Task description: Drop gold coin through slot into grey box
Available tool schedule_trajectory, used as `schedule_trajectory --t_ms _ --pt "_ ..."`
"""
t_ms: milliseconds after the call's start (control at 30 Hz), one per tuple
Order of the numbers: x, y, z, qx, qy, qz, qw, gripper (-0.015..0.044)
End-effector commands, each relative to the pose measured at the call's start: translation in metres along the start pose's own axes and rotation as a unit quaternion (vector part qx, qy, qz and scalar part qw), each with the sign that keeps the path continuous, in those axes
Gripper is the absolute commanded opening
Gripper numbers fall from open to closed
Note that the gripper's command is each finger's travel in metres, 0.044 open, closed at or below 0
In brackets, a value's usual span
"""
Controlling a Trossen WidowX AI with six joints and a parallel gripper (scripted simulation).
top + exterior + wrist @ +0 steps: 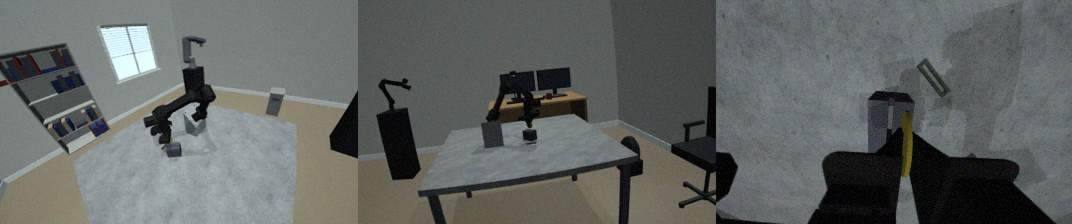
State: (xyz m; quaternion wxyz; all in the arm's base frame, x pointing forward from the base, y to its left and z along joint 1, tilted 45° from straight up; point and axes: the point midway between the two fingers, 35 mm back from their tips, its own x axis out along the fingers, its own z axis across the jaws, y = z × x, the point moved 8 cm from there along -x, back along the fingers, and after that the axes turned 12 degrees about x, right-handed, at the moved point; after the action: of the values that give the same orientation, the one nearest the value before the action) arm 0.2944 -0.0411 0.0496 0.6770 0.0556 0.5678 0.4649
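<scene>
Mottled grey table (791,65) fills the wrist view, with the grey box (886,122) standing on it directly below the gripper (905,150), whose jaws are clamped on the gold coin (906,142) held edge-down. Beyond the box lies the emptied green holder (933,77), apart from it. The coin hangs just to one side of the box's slot (890,114), its face roughly parallel to the slot's long axis, so I judge a small sideways shift is needed before release.

The jaws hide the near part of the box (883,122).
</scene>
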Motion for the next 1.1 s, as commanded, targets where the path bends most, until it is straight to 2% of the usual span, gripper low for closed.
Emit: schedule_trajectory --t_ms 0,1067 --pt "0.001 0.011 0.004 0.001 -0.001 0.003 1.0 0.0" --pt "0.001 0.025 0.01 0.001 0.0 0.002 1.0 0.0"
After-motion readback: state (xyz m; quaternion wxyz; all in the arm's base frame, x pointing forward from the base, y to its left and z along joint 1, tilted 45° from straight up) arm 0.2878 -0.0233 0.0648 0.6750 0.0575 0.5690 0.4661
